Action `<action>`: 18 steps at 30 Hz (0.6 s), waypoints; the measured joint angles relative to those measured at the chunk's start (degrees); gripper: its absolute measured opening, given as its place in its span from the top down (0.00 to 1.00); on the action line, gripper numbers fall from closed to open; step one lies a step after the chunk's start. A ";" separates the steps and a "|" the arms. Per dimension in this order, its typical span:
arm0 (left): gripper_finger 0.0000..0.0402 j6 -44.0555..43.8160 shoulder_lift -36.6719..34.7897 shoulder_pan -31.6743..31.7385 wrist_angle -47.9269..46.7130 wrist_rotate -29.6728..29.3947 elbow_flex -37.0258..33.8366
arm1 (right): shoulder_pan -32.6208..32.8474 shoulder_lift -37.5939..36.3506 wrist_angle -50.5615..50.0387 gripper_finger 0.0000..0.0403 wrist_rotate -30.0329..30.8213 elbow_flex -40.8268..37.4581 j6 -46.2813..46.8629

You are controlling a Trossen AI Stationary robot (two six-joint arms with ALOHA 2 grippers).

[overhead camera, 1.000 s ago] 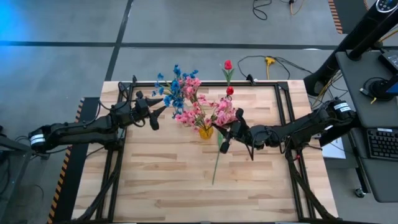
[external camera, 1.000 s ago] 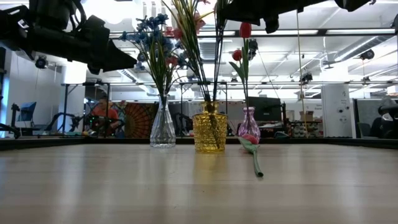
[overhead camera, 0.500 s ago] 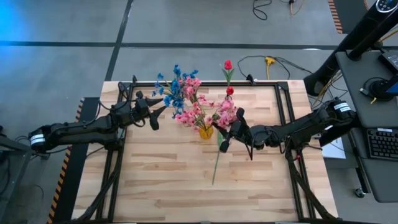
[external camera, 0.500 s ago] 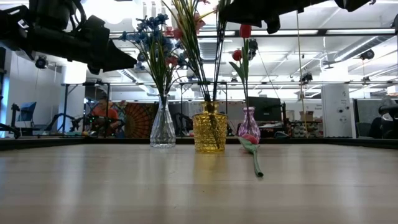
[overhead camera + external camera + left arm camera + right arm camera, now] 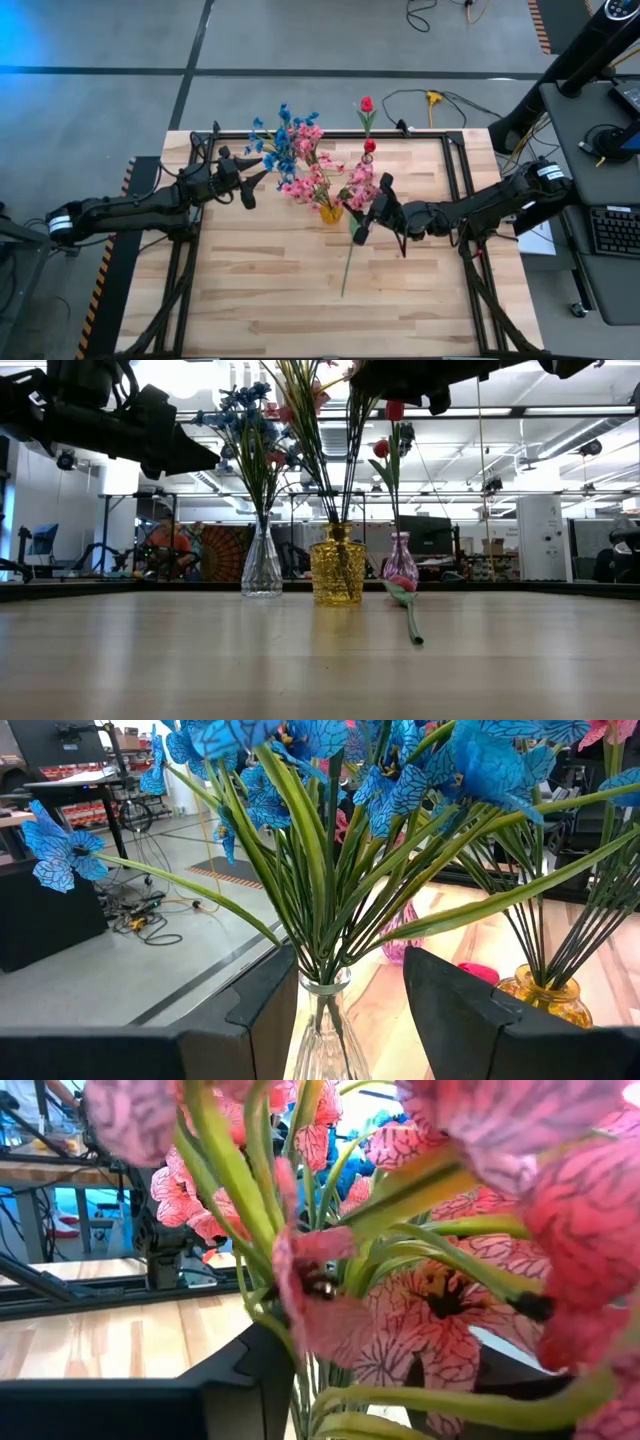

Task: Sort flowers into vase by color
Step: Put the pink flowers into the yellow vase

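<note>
**Pink spray let go into the yellow vase; one red stem left on the counter**

Although little shifts between the earlier high views and this one, the right gripper (image 5: 365, 222) stays just beside the pink flowers (image 5: 322, 180), and its jaws, shut a second ago, are parting. Judged from that, a pink stem has just been released into the yellow vase (image 5: 331, 212). The blue flowers (image 5: 277, 143) stand beside the left gripper (image 5: 250, 183), which hangs in place as before. One red flower (image 5: 349, 258) lies flat on the counter (image 5: 280, 300), its stem running from near the right gripper toward the front edge.

In the low view, three vases stand in a row: a clear vase (image 5: 261, 570) with blue, the yellow one (image 5: 337, 572) with pink, and a small pink vase (image 5: 400, 563) with red buds. The loose red flower (image 5: 408, 607) rests in front of that small vase, unmoved.

In the left wrist view, the left jaws stand fairly wide on either side of the clear vase's neck (image 5: 323, 1020), touching nothing that I can see.

In the right wrist view, pink blossoms (image 5: 440, 1300) fill the frame; the jaws stand apart, and I cannot tell whether a stem still touches them.

The fallen red flower looks like the remaining job.
</note>
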 joint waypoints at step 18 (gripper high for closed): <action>0.58 0.01 -0.02 0.00 -0.02 0.02 0.00 | 0.28 -6.90 -10.95 0.52 0.43 -0.01 7.56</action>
